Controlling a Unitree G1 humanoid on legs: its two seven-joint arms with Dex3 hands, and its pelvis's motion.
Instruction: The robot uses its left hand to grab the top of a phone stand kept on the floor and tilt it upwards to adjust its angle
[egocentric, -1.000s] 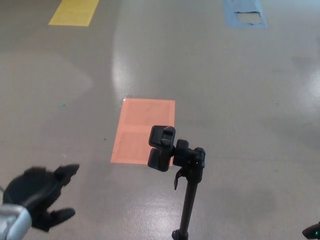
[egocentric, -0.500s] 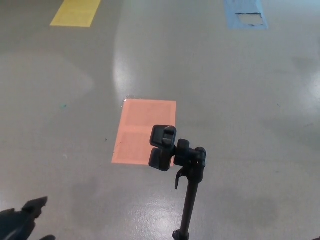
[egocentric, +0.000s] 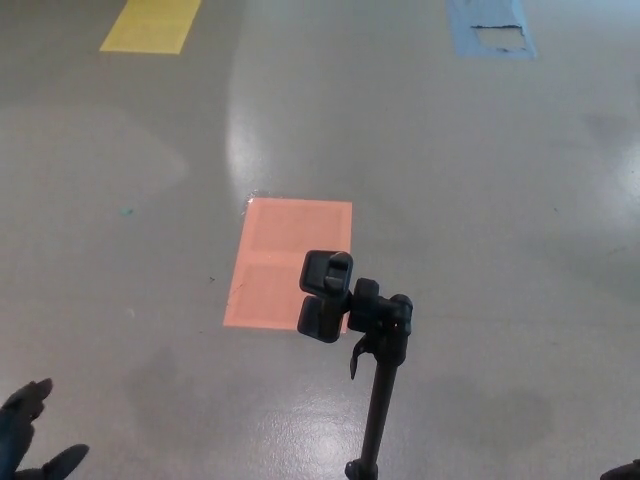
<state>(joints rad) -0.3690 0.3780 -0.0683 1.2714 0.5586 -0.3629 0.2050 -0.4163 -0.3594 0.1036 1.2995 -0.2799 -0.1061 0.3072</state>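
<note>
Currently the phone stand (egocentric: 352, 330) stands upright near centre, clamp empty; the left hand (egocentric: 25, 435), fingers spread and holding nothing, sits far left. Any careless sideways knock could topple the slender pole.

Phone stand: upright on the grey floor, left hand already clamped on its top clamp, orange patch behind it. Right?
Not quite. In the head view the left hand is at the bottom-left corner, fingers apart, well clear of the phone stand. Nothing grips its top clamp. The rest holds: the stand is upright on the grey floor, with the orange patch behind it.
</note>
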